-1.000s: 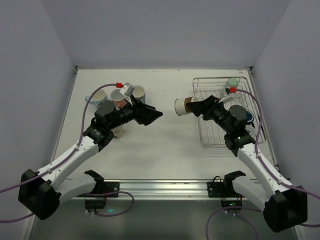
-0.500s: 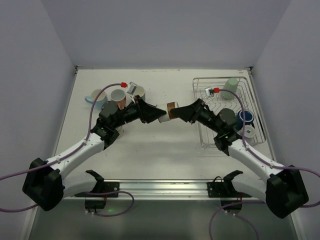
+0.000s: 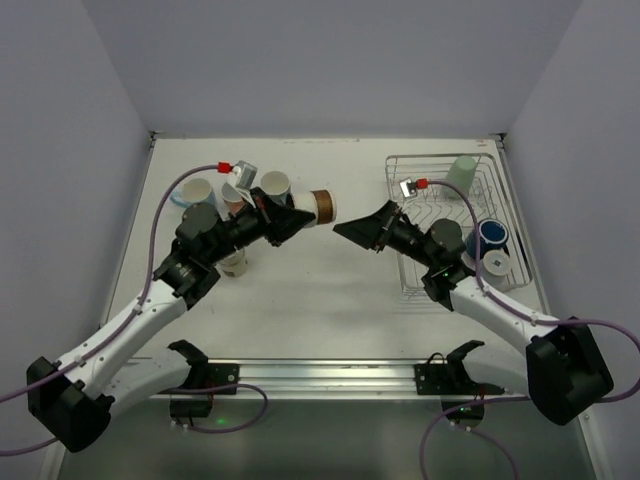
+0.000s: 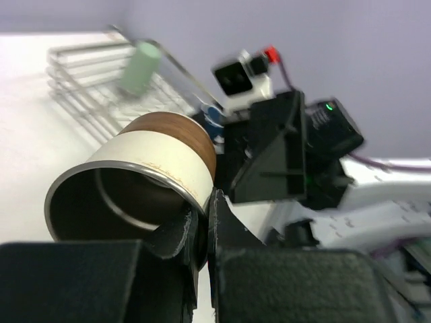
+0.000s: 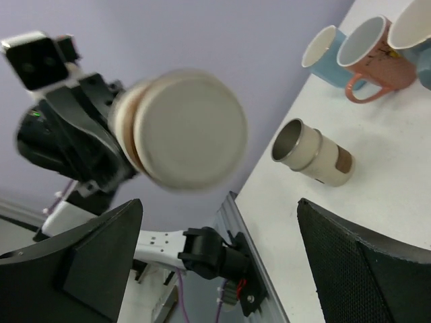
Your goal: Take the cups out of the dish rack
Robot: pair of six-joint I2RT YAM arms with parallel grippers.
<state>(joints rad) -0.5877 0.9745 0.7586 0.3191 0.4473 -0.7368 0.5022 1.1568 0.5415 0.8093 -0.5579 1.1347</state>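
While the left gripper (image 3: 303,211) is closed on the rim of a brown-and-cream cup (image 3: 322,206), apparently with one finger inside and one outside, the cup sticks out sideways in the air over the table (image 3: 320,300), between the two arms and well clear of the dish rack (image 3: 440,158). The right gripper (image 3: 350,228) points at the cup's base from close by, its fingers spread wide with nothing between them. A green cup (image 3: 462,172) and a dark blue cup (image 3: 491,236) sit in the rack. Near the left arm a light blue cup (image 5: 322,48) and a pink cup (image 5: 367,57) stand close together, and another cup (image 5: 313,156) stands upright near them. The main risk is that thin hold on the rim: with the whole weight hanging beyond the fingers, a quick swing or tilt could make the cup pivot and slip out. Setting it down among the standing cups could knock one over, and a brush from the arm might do the same.
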